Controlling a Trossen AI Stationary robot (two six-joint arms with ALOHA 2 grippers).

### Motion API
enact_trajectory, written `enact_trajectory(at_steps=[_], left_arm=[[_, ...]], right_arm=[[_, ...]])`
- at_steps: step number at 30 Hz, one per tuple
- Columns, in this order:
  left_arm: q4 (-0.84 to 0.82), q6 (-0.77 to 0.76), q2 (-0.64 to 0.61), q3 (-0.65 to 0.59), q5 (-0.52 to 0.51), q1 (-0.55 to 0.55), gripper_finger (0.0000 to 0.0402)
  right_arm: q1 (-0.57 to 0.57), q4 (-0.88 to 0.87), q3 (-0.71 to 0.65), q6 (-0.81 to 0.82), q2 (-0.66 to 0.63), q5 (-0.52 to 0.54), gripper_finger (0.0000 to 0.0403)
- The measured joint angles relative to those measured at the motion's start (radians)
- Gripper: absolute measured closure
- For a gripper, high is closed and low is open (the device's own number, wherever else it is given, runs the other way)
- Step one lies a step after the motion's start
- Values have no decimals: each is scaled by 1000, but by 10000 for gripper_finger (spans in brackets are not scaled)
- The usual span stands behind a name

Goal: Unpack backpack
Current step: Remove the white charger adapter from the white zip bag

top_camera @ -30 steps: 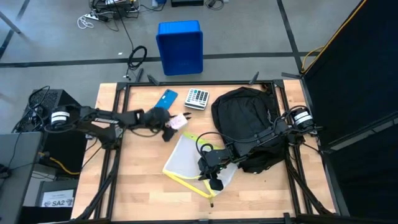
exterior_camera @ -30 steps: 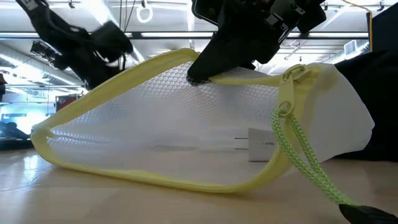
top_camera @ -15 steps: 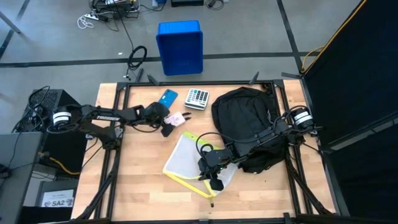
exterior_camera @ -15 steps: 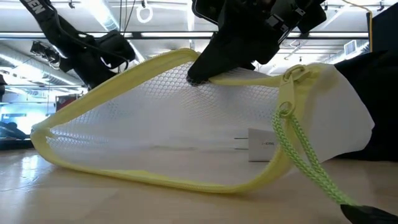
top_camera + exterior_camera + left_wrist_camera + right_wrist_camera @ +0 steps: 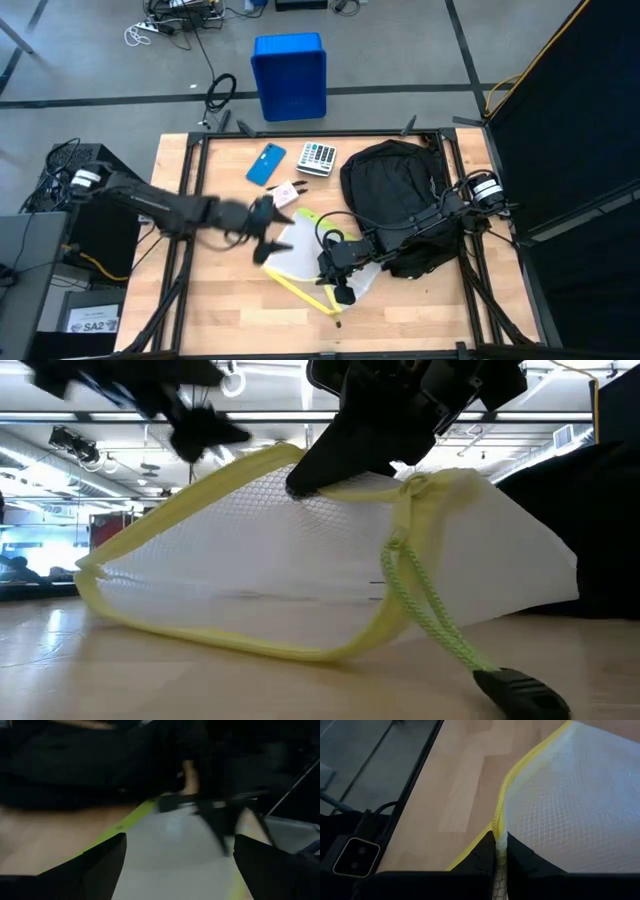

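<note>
A blue plastic bin [image 5: 289, 75] stands on the floor beyond the table's [image 5: 220, 300] far edge. On the table lie a blue phone [image 5: 266, 164], a calculator [image 5: 317, 158] and a yellow-edged mesh pouch [image 5: 300, 255].

wooden table [image 5: 220, 290]: backpack [image 5: 390, 195], calculator [image 5: 317, 158], perhaps phone [image 5: 266, 164]
</note>
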Motion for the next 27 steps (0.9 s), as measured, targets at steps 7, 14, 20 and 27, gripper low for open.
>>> enact_trajectory(at_steps=[7,14,20,27], left_arm=[[192,-109,224,0,-435,-330,73],[384,-219,524,4,-459,-360,73],[393,-204,692,108,-441,-341,73],[294,-13,764,273,-439,-304,77]], right_arm=[[2,90,-1,-47,0,62,403],[17,119,-1,-50,0,58,403],[25,117,-1,-50,0,58,403],[24,123,-1,-38,0,84,403]])
